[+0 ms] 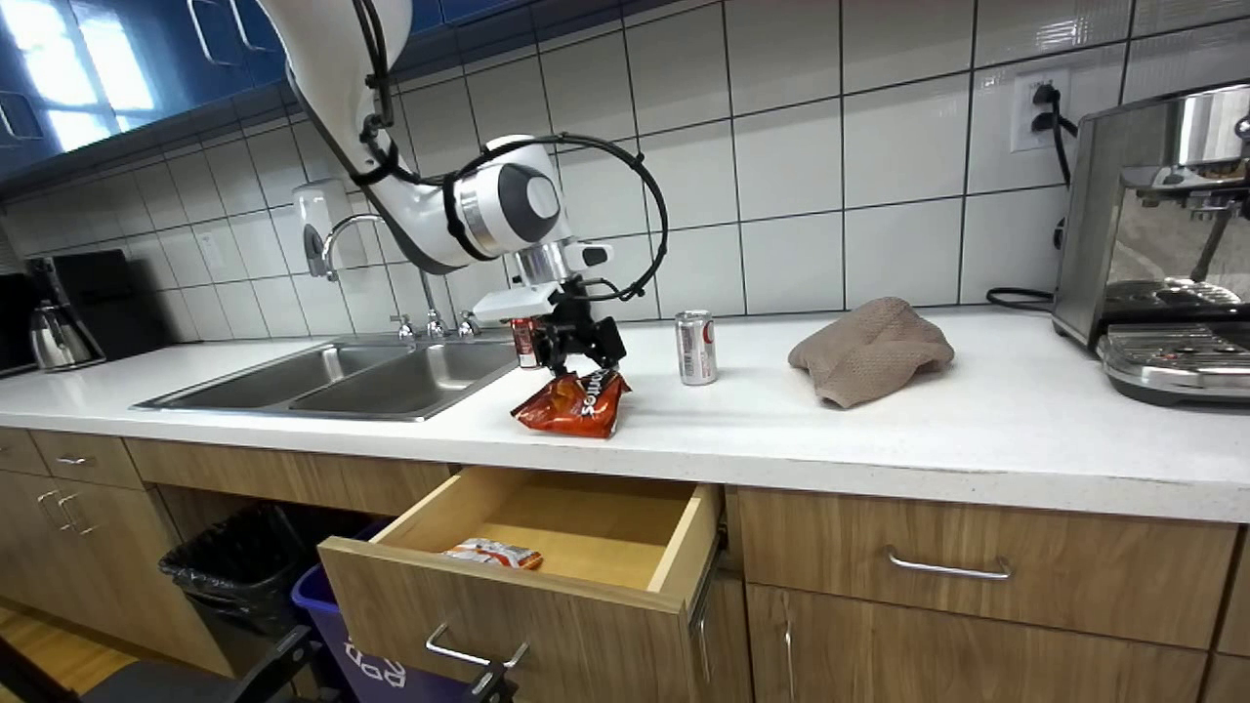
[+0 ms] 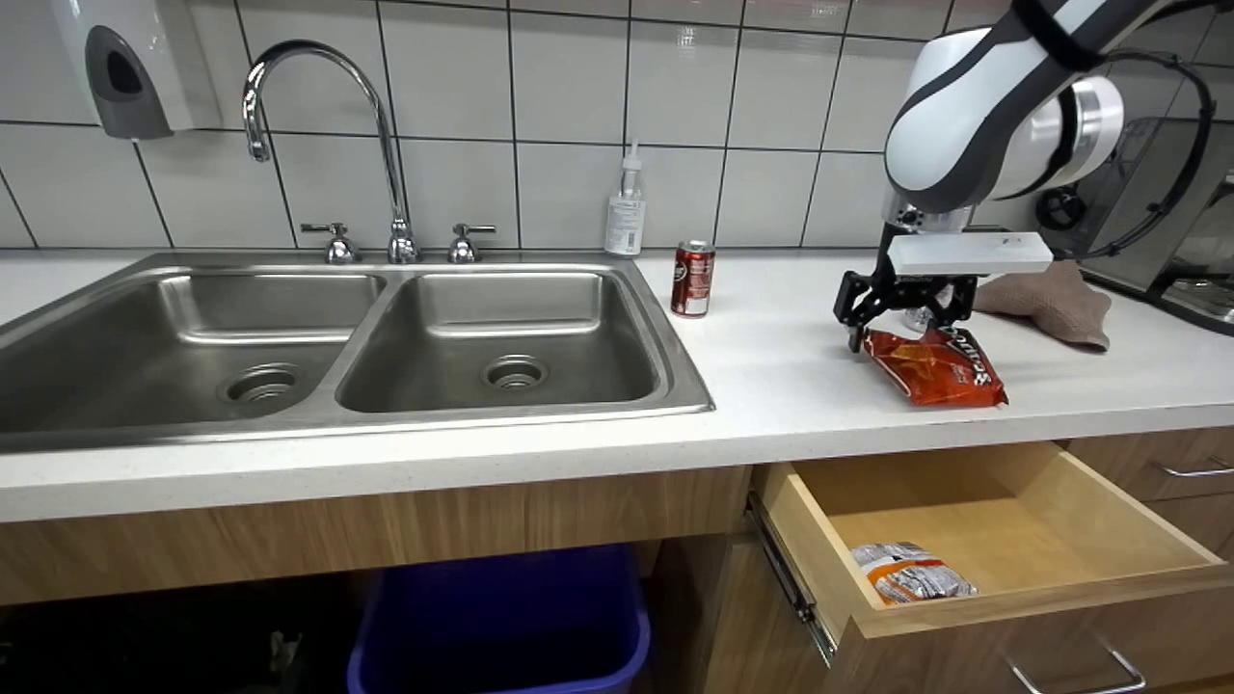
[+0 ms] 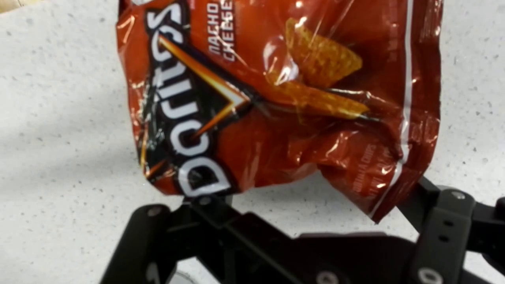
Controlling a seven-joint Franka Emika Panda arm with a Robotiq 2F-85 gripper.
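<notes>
A red Doritos bag (image 1: 576,405) lies on the white counter near its front edge, seen in both exterior views. My gripper (image 2: 898,335) points down right over the back of the bag (image 2: 940,371), its fingers wide apart. In the wrist view the bag (image 3: 276,98) fills the upper middle, logo side up. The gripper (image 3: 315,195) comes in from below there, with one finger (image 3: 209,209) by the logo end and the other under or beside the crimped corner. The fingertips are partly hidden by the bag, and nothing is clamped between them.
Below the counter a drawer (image 1: 674,557) stands pulled out with a silver-and-orange packet (image 2: 911,573) inside. On the counter are a red can (image 2: 692,280), a silver can (image 1: 695,347), a brown cloth (image 1: 869,351) and a coffee machine (image 1: 1172,244). A double sink (image 2: 675,386) lies to one side.
</notes>
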